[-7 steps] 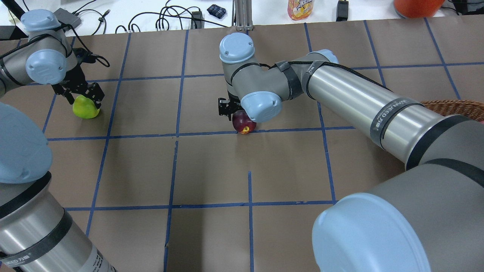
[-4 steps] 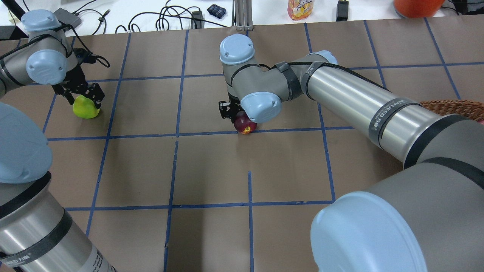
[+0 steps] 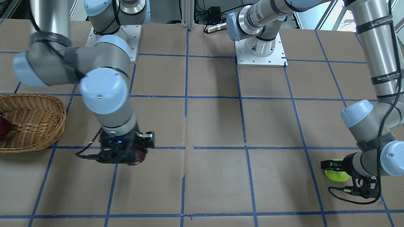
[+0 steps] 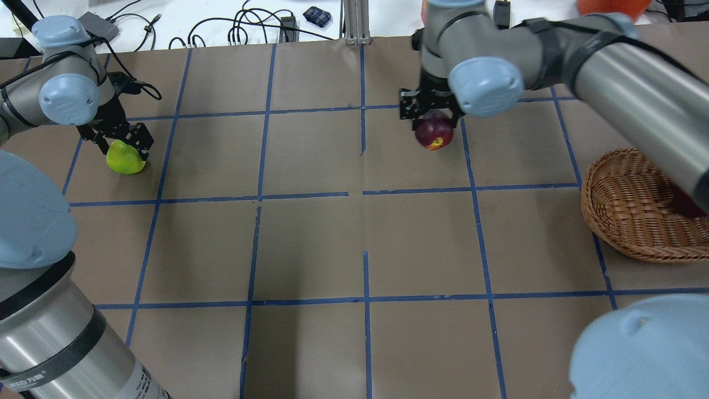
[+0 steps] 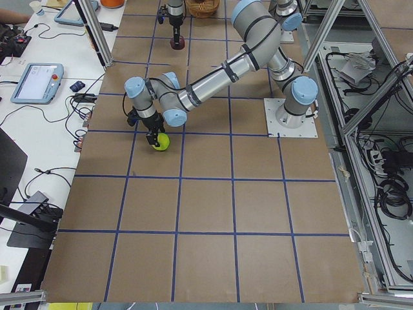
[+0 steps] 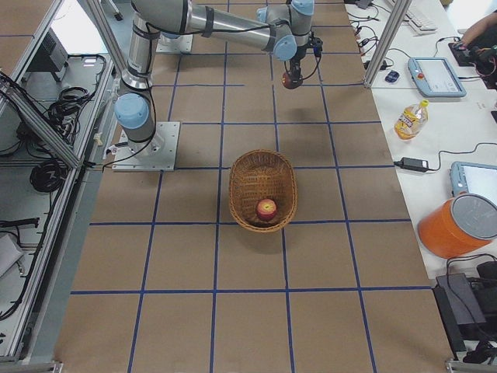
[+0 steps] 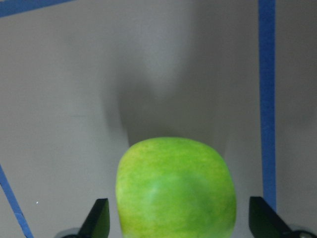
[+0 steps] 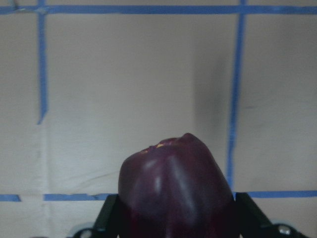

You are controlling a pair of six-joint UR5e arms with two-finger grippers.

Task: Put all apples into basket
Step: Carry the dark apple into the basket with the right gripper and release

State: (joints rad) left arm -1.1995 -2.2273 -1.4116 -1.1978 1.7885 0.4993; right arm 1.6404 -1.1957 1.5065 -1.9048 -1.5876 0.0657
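Observation:
My right gripper is shut on the dark maroon apple and holds it above the table, left of the wicker basket. The apple fills the right wrist view between the fingers. The red speckled apple lies in the basket. The lime green apple sits on the table at the far left. My left gripper is open around it, its fingers on either side with small gaps showing.
The table is brown paper with a blue tape grid. Beyond its far edge lie cables, a drink bottle, an orange bucket and tablets. My right arm reaches over the basket's side.
My right gripper has lifted the maroon apple and carried it to the right and farther back, toward the basket's side. The left gripper and the green apple have stayed put.

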